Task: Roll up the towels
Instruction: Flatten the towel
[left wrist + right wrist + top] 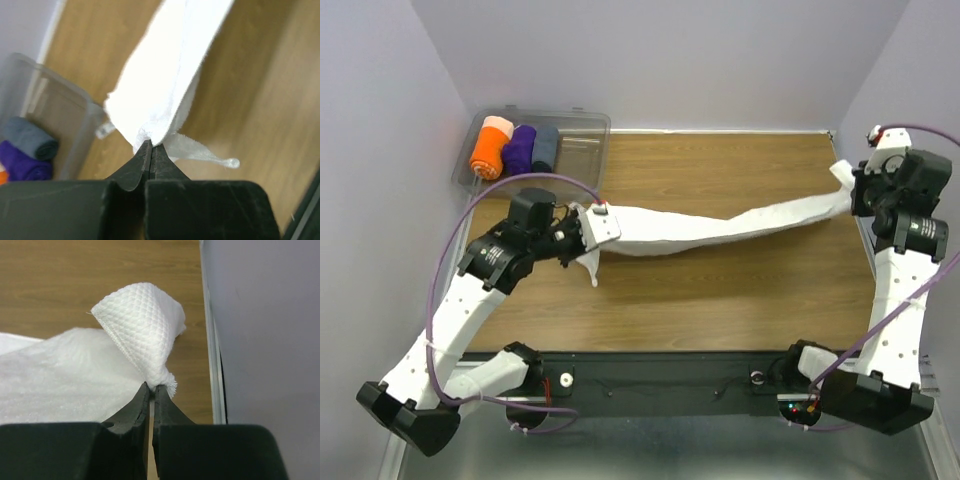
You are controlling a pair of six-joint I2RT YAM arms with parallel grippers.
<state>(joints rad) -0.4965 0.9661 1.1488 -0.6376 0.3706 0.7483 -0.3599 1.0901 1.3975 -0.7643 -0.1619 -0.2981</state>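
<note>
**White towel held stretched between both grippers**

The white towel [720, 228] is seen drawn out in a long band across the wooden table [720, 300], from the left side to the far right edge. Its left end is pinched in the left gripper [592, 226], whose jaws are closed on the cloth; in the left wrist view the two fingertips are pressed together with the towel's edge caught between them, and the band runs straight away from the tips. A loose corner [588, 266] is seen hanging below that grip.

The right end is clamped in the right gripper [850, 196], close to the right-hand wall. In the right wrist view the jaws are shut on a bunched corner of the towel, which rises just above the tips in a folded, waffle-textured flap, while the rest of the cloth spreads away to the left.

Between the two grips the towel is twisted and narrowed, and it sags lowest left of centre. Whether the sagging part touches the table cannot be told.

At the far left corner a clear plastic bin [588, 128] is seen, with an orange roll [490, 150], a purple roll [523, 148] and a grey-blue roll [546, 146] lying side by side in it, well apart from the towel's right end.
</note>
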